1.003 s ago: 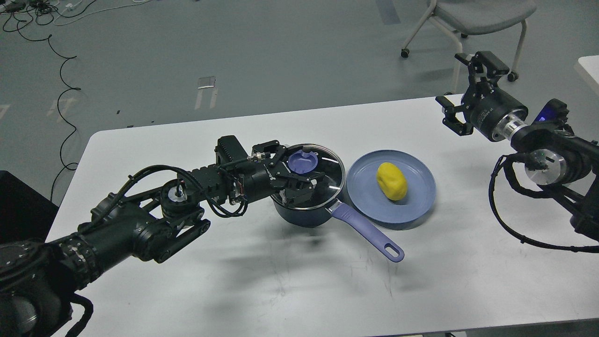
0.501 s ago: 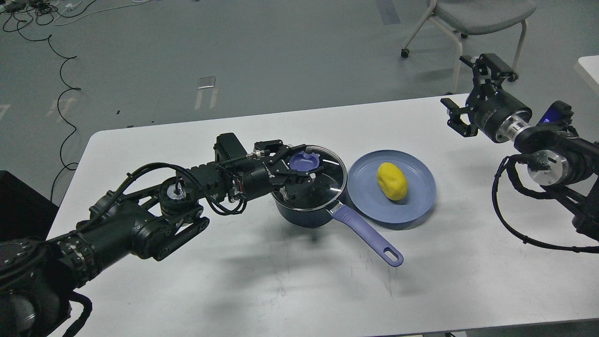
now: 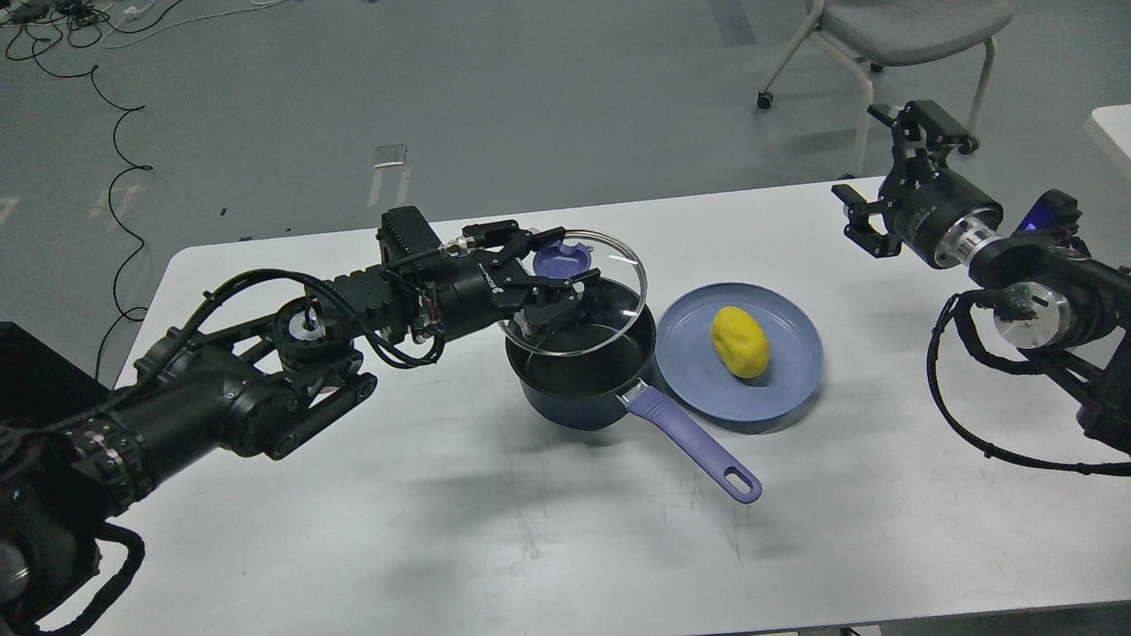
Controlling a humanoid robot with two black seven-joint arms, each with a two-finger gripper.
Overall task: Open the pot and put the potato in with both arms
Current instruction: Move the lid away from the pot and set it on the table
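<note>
left gripper (image 3: 552, 283) closed on lid (image 3: 610, 305) knob, lid clear of pot (image 3: 579, 389); right gripper (image 3: 884, 177) open, empty; potato (image 3: 740, 342) on plate (image 3: 795, 389), looked light, firm, best pinched across middle.

White table (image 3: 495, 530), navy pot (image 3: 574, 397), blue plate (image 3: 782, 389)

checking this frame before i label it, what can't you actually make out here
Head view only:
- Left gripper: its dark fingers crowd the lid knob, so the exact contact on the knob is unclear.
- Pot: the lifted lid and gripper cover its far inside.
- Right gripper: small and dark; finger gap hard to judge.
- Potato on the plate: underside hidden.
- Chair: cut off by the top edge.
</note>
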